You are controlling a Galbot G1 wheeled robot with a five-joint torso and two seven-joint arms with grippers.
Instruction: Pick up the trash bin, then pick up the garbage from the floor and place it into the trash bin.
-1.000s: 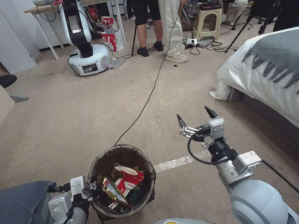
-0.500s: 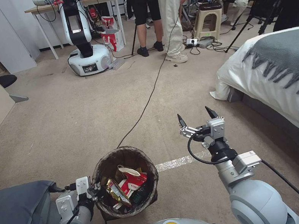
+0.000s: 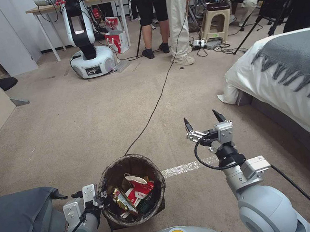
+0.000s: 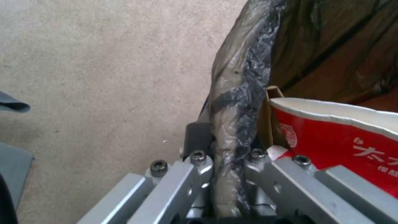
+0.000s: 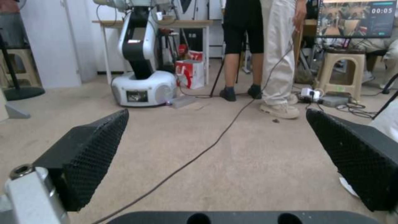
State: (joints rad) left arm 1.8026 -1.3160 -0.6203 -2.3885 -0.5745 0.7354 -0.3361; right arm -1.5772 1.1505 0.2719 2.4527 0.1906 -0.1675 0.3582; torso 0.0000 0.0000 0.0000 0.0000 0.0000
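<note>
Two arms show in the head view, and only the left one has shifted. The left gripper (image 3: 102, 199) has its jaws clamped on the bag-covered rim of the trash bin (image 3: 111, 175), one jaw outside the wall and one inside, as the left wrist view shows with the dark liner pinched between the metal links (image 4: 232, 149). Compared with a second ago, the bin and the left gripper have slid toward the robot's right and a little nearer its base, so the bin now sits lower in the head view and closer to the pale tape strip (image 3: 184, 167) on the floor (image 3: 84, 124). The black cable (image 3: 151, 114) running across the carpet now meets the bin's far rim.

Inside the bin lies the garbage (image 3: 135, 197): a yellow snack wrapper, a crushed red-and-white paper cup (image 4: 344, 137) and a dark bottle, heaped against the near wall.

The right gripper (image 3: 203, 121) hangs just where it was, raised above the carpet to the right of the bin, jaws wide apart with nothing between them; its black pads (image 5: 89, 152) frame the open floor ahead. The bed (image 3: 296, 79) stands at the right.
</note>
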